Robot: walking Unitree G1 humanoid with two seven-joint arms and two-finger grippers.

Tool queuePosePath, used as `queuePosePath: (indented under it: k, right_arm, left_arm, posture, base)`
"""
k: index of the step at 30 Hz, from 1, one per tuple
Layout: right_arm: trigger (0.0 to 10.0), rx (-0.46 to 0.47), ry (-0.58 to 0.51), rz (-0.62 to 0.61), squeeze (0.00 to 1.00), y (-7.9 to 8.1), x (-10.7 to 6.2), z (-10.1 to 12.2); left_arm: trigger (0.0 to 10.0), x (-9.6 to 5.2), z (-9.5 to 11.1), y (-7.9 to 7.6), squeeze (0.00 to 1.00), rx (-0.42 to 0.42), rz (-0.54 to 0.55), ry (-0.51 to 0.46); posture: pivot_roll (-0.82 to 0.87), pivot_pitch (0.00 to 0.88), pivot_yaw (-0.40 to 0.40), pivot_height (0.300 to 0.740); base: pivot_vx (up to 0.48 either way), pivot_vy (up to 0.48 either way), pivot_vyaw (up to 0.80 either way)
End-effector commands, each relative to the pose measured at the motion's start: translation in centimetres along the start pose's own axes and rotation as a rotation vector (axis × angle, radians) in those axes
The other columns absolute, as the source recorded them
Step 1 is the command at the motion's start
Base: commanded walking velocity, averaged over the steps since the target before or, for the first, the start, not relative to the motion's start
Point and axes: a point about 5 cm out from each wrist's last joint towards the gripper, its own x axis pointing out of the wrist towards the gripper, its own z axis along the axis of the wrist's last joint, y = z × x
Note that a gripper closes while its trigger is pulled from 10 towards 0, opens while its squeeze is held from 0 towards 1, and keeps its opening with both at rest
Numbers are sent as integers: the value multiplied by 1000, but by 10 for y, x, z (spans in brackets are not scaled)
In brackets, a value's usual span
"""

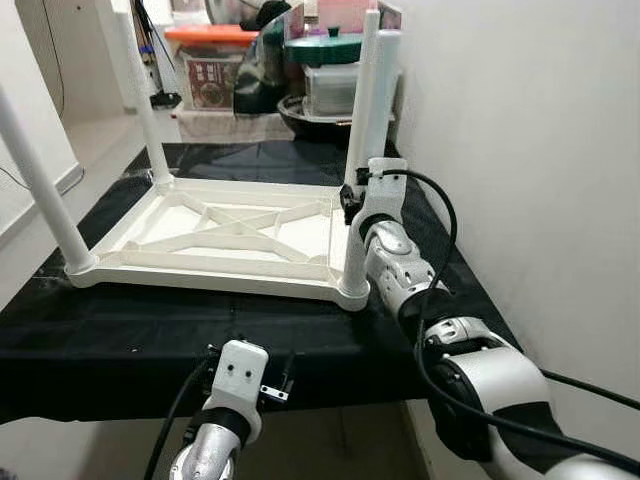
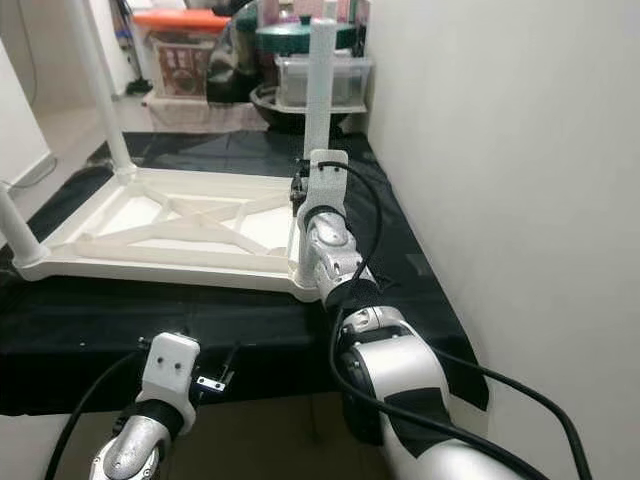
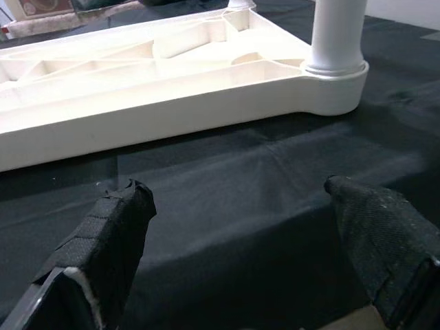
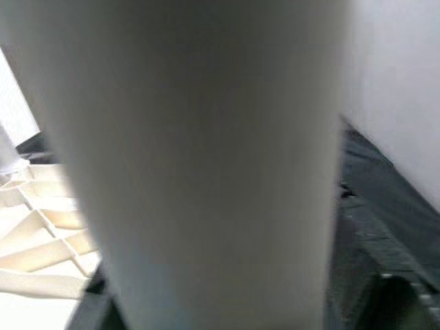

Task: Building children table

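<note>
The upturned white plastic table top [image 1: 215, 235] lies mid-frame on black cloth [image 1: 150, 320]. My right gripper [image 1: 352, 205] grips its near-right round white leg [image 1: 360, 120], light, stiff, smooth; hold low. Left gripper [image 3: 240, 227] gapes empty.

Right arm [image 1: 480, 370]: glossy silver-white rounded shells with black joint bands between segments, and a black cable looped along its outside from the wrist housing back to the forearm. The white wrist housing [image 1: 383, 190] was blocky. Left arm [image 1: 215, 440]: a silver cylinder section and a white boxy wrist block bearing two small dark screw holes (black cable alongside). Left gripper [image 3: 240, 227] fingers [image 3: 110, 240] were wrapped in black textured tape.
</note>
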Motion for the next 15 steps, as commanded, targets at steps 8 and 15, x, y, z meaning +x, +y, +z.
queuePosePath:
  k: [8, 15]
  right_arm:
    - [10000, -7, -8, -50, 0, -9, -3, -7]
    - [10000, -109, 4, -75, 0, -29, -3, -14]
  left_arm:
    - [10000, -1, -2, 1, 0, 3, 2, 10]
    - [10000, -1, -2, 0, 0, 1, -5, 9]
  posture:
    - [-7, 0, -23, 734]
    - [-12, 0, -17, 734]
  base:
    - [0, 0, 0]
    - [0, 0, 0]
